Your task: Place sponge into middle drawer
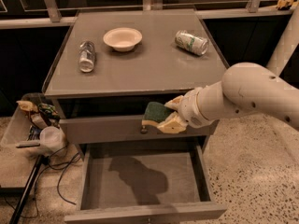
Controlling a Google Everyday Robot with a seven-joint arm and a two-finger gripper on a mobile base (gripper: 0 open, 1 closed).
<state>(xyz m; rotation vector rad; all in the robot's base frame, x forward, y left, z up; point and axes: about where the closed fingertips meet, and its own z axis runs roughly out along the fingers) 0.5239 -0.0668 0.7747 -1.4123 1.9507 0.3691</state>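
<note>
Gripper [164, 116] sits at centre frame, just in front of the closed drawer front [107, 127] with the small knob. I see its two pale fingers [172, 124] clamped on the sponge [154, 111], dark green layer showing. The sponge hangs in the air over the rear part of the open drawer [187, 183], which fills the lower centre. On the tabletop [154, 69] in the upper frame lie a white bowl [122, 38], a can [191, 42] on its side to the right and a can [87, 56] to the left.
</note>
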